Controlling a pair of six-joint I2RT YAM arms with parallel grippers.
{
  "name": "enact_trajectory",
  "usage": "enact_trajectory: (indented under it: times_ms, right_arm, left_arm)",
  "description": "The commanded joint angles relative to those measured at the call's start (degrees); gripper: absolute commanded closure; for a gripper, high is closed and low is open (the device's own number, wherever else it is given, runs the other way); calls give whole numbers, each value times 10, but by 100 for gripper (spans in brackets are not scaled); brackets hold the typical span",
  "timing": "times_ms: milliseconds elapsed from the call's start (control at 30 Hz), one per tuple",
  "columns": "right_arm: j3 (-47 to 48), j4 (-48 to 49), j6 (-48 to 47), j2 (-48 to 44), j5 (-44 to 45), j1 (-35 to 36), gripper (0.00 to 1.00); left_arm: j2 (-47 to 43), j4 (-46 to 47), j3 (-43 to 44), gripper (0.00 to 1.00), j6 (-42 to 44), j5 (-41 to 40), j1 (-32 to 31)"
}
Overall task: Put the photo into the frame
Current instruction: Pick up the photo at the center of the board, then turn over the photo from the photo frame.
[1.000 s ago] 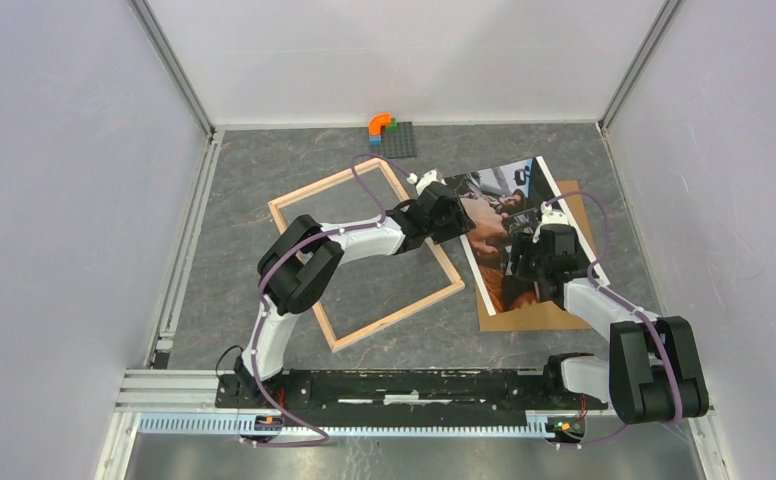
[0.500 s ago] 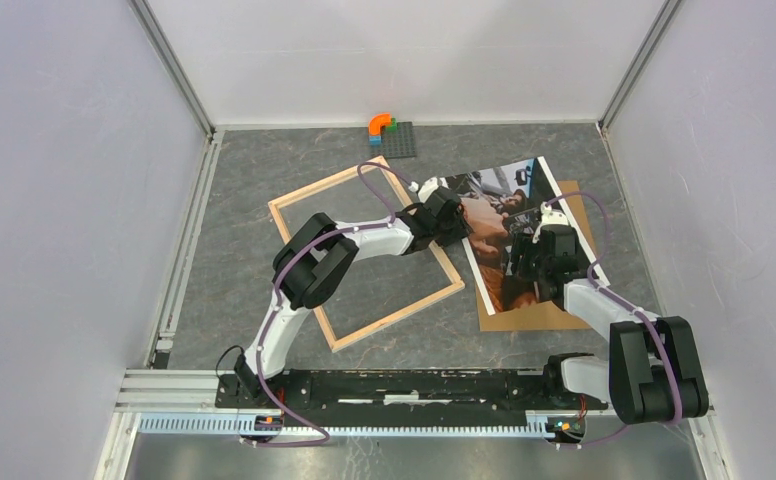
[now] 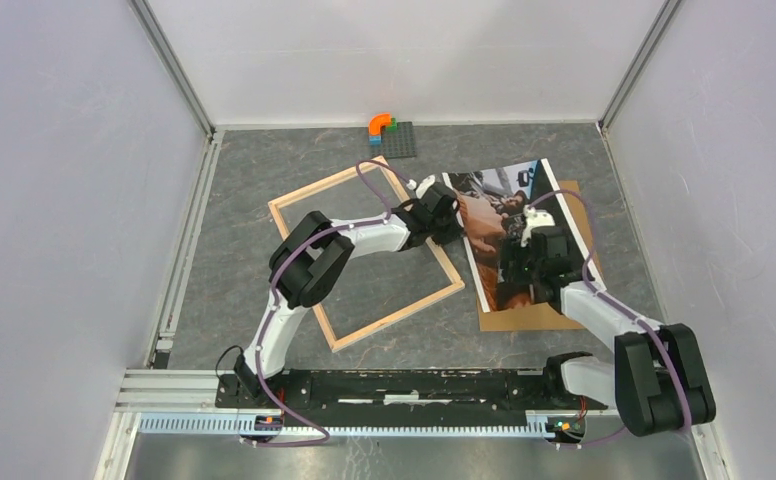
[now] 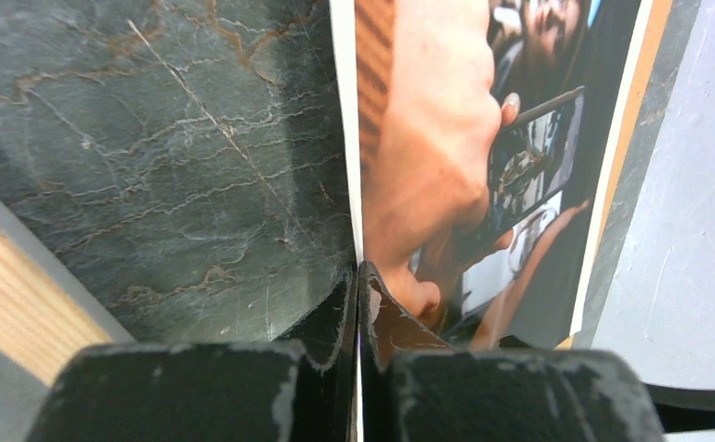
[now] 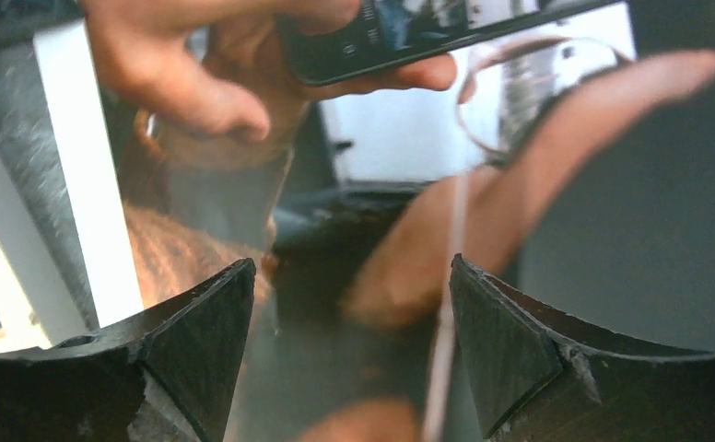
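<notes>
Now that my left jaws have closed on the edge of the photo, right jaws spread, I judge it ready for the frame.

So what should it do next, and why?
Probably lift the left gripper a little and draw the photo toward the wooden frame: its jaws are shut on the photo's white edge, the right gripper hangs open above the photo, and the frame lies alongside, unfilled.
</notes>
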Motion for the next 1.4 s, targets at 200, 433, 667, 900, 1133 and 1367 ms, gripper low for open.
enact_trajectory:
  times_ms: [200, 433, 667, 900, 1133, 1367]
  right_arm:
    - [132, -151, -43, -54, 202, 240, 16]
    - [198, -228, 30, -2, 393, 403, 19]
    - [231, -288, 113, 43, 512, 478, 33]
    - [274, -349, 138, 107, 585, 515, 46]
    - [288, -348, 138, 126, 582, 530, 59]
    - [300, -343, 124, 117, 578, 530, 100]
  left_arm:
    - [-107, -55, -5, 98, 20, 91, 31]
    - [-144, -48, -43, 98, -9, 107, 38]
    - [-162, -41, -68, 98, -27, 117, 43]
    - [-184, -47, -89, 98, -41, 111, 48]
    - [-201, -52, -100, 98, -42, 112, 51]
    - [-254, -59, -118, 69, 9, 104, 59]
